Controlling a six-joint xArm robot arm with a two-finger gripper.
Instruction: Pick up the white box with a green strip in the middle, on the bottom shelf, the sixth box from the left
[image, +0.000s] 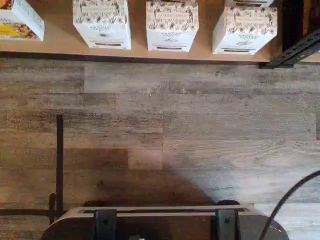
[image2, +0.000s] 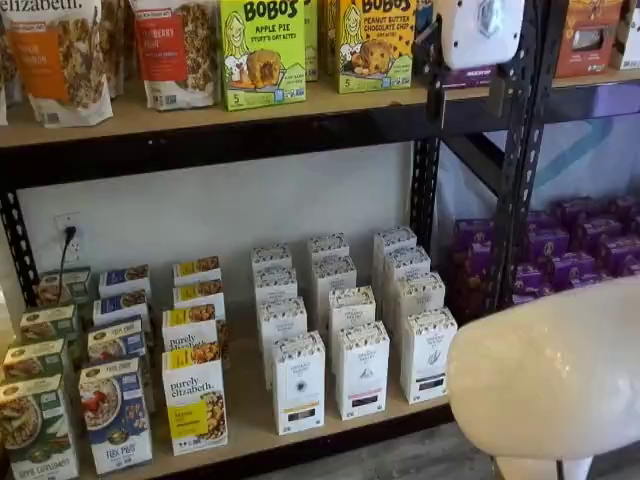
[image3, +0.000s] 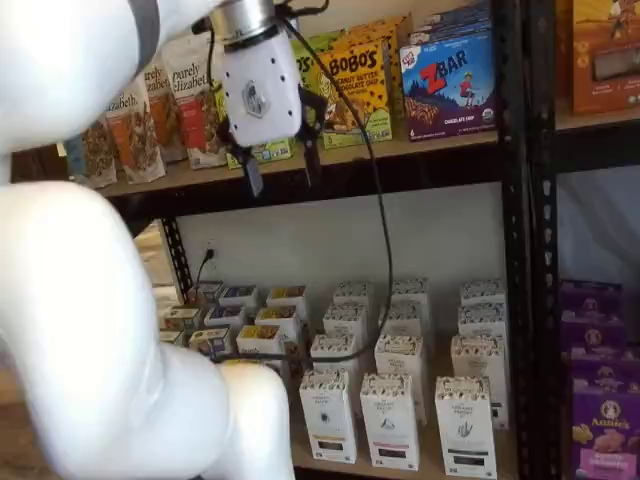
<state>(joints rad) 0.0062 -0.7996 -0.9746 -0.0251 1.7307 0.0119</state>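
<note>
Your gripper (image3: 280, 165), jaws spread and empty, hangs high above the upright white box with a green strip (image3: 464, 425), which stands on the bottom shelf (image2: 330, 435) well below.

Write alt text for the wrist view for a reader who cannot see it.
Looking down at grey wood-plank flooring, with the bottom shelf edge beyond it holding three white cartons with speckled tops in a row and a yellow-marked box beside them. The gripper with its two dark fingers sits nearest the lens.

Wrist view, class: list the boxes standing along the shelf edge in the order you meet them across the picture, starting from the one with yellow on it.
Box with a yellow band → white box with speckled top → second such white box → third such white box, beside the black upright.
</note>
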